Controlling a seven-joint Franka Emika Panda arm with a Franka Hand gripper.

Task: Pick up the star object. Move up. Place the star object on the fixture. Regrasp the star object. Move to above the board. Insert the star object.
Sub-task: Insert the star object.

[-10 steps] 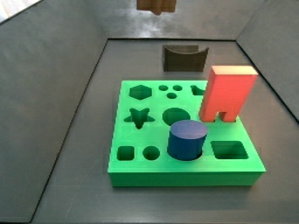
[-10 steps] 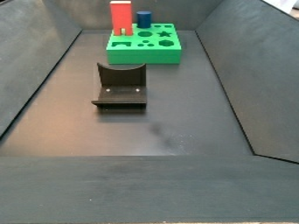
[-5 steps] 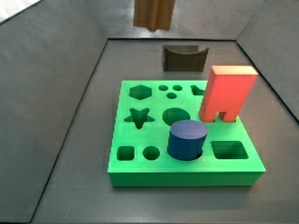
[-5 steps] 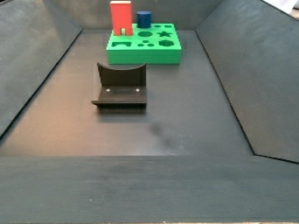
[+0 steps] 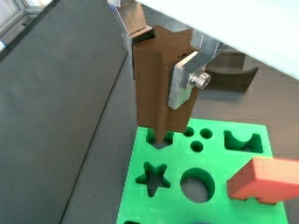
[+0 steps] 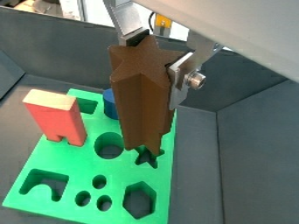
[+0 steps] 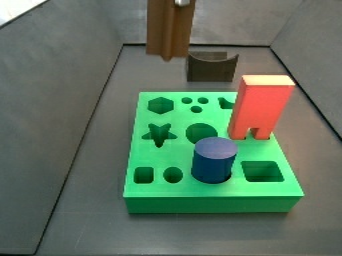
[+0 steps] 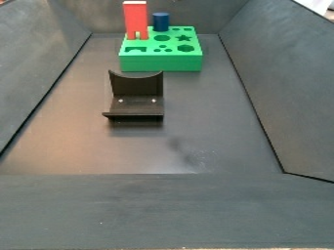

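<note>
My gripper (image 5: 160, 59) is shut on the star object (image 5: 160, 83), a brown star-sectioned peg that hangs upright between the silver fingers (image 5: 184, 75). It also shows in a wrist view (image 6: 140, 96). In a side view the star object (image 7: 170, 30) hangs in the air over the far part of the green board (image 7: 267, 195), with the gripper almost above the picture. The star hole (image 5: 153, 178) lies open below. The fixture (image 7: 210, 66) stands empty behind the board and also shows in a side view (image 8: 135, 95).
A tall red block (image 7: 261, 105) and a blue cylinder (image 7: 214, 160) stand in the board. Other holes in it are open: a hexagon, circles, a square. Dark sloped walls enclose the floor on all sides.
In the side view the star object has come down from the top edge and more of its length now shows. Board, blocks and fixture have not moved.
</note>
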